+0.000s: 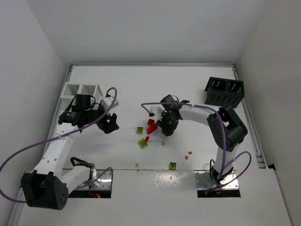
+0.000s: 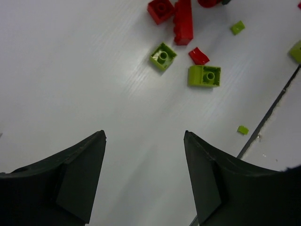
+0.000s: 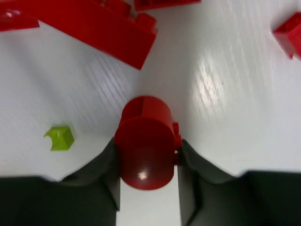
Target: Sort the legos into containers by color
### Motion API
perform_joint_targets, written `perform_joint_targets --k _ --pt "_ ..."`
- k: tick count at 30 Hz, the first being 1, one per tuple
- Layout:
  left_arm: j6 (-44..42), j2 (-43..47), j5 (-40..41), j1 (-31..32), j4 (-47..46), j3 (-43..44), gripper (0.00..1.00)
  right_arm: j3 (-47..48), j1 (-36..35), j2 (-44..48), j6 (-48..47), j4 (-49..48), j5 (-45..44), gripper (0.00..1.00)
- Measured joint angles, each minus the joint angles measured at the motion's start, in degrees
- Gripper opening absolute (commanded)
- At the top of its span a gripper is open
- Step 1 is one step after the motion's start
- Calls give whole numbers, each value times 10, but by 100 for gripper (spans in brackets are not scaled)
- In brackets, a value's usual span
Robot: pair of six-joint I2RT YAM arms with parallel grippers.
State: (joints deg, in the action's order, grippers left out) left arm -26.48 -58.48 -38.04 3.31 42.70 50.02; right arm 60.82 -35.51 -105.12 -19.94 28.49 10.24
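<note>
left arm — stretched forward, left gripper spread wide | right arm — elbow bent inward, right gripper pointing down, clamped on a red round piece

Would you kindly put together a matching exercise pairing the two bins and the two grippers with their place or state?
Column one:
1. white slatted bin
2. black perforated bin
3. left gripper
4. right gripper

Column two:
a. shut on the red round piece
b. far right of the table
c. open, holding nothing
d. far left of the table

Pairs: 1-d, 2-b, 3-c, 4-a.
</note>
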Motion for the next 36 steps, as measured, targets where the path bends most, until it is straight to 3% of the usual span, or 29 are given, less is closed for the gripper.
perform_joint_targets --k 1,5,9,15,20,27,36 --pt "-2 0 3 16 0 -4 74 0 0 0 3 -1 0 9" --pt "-18 -10 22 93 -1 -8 74 1 6 13 35 5 3 2" --pt "-47 -37 52 165 -2 -11 74 5 29 71 68 10 -18 0" --pt "-114 -82 97 252 -4 -24 74 88 124 113 116 33 -68 0" --pt "-139 -121 127 275 -35 -43 72 180 223 108 145 55 -105 0" --pt "-144 -169 180 322 -104 -52 69 337 358 19 175 79 -132 0" --pt "-136 -195 211 342 -163 -52 69 396 410 -85 203 132 -128 3"
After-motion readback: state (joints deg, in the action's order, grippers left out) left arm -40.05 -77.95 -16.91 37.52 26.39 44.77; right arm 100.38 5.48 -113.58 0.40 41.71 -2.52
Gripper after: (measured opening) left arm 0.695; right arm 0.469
